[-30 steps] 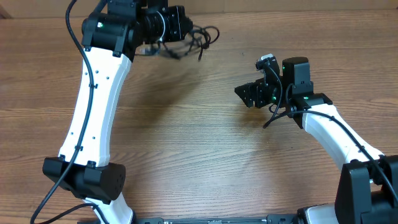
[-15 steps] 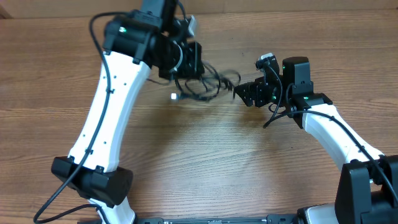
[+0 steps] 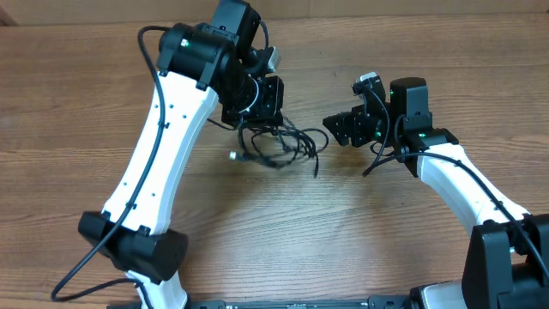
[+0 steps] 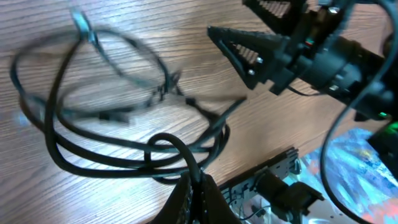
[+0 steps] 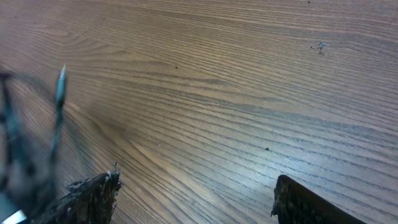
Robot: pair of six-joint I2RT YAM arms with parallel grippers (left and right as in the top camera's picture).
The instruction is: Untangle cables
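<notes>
The cables [image 3: 279,144] are a tangled bunch of thin black cords dangling from my left gripper [image 3: 260,110] over the middle of the table. The left wrist view shows the left gripper [image 4: 196,190] shut on one strand. The rest of the cables [image 4: 165,136] hang in blurred loops below it. My right gripper [image 3: 336,129] stands open just right of the bunch, apart from it, with its fingers [image 4: 242,46] pointing toward the loops. In the right wrist view the right gripper [image 5: 196,186] holds nothing, and a blurred plug end [image 5: 60,81] shows at the left.
The left arm's white link [image 3: 146,172] crosses the left half of the wooden table [image 3: 283,232]. The right arm [image 3: 463,180] comes in from the front right. A metal base [image 4: 273,186] sits beyond the table's edge. A small speck [image 5: 319,45] lies on the wood.
My left arm has swung the cable bunch from the far back edge down toward the middle, ending close to the right gripper. The right arm has not moved.
</notes>
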